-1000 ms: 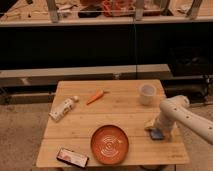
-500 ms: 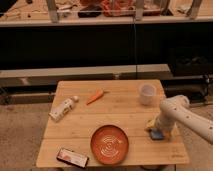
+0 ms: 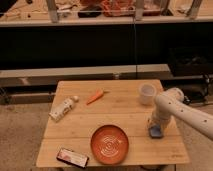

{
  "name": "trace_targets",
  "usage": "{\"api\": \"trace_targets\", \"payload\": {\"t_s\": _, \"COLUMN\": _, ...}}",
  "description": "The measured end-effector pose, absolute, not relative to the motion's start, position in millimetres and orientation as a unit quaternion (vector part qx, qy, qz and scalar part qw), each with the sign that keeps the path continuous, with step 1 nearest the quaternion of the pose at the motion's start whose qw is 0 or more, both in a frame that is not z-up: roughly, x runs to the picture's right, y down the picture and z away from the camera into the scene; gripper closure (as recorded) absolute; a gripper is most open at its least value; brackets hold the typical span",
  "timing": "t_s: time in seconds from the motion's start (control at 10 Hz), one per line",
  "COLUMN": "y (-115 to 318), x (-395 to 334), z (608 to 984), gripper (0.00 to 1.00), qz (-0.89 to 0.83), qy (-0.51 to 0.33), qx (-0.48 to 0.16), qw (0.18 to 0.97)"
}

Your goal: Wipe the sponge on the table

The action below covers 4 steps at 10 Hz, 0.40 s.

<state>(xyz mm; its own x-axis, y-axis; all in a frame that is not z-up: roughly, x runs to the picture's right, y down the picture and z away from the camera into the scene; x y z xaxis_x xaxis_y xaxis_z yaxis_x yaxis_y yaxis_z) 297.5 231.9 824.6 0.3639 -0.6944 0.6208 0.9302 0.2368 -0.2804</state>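
Note:
A blue sponge (image 3: 156, 132) lies on the wooden table (image 3: 80, 128) near its right edge. My gripper (image 3: 154, 125) points down right over the sponge, at the end of the white arm that comes in from the right. The gripper and wrist hide part of the sponge, so only its lower blue edge shows.
An orange plate (image 3: 109, 144) sits at the front middle. A white cup (image 3: 146, 93) stands behind the gripper. A carrot (image 3: 96, 96), a white bottle (image 3: 63, 108) lying on its side and a dark packet (image 3: 72, 157) are on the left half.

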Motion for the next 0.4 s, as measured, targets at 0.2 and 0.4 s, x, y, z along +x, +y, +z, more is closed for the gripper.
{"api": "trace_targets", "payload": {"t_s": 0.2, "y": 232.7, "x": 293.7, "z": 834.8, "gripper": 1.00, "qz": -0.538, "qy": -0.191, "qx": -0.321, "qw": 0.756}}
{"api": "trace_targets", "payload": {"t_s": 0.4, "y": 231.2, "x": 295.4, "z": 832.2, "gripper": 1.00, "qz": -0.538, "qy": -0.190, "qx": -0.321, "qw": 0.756}}
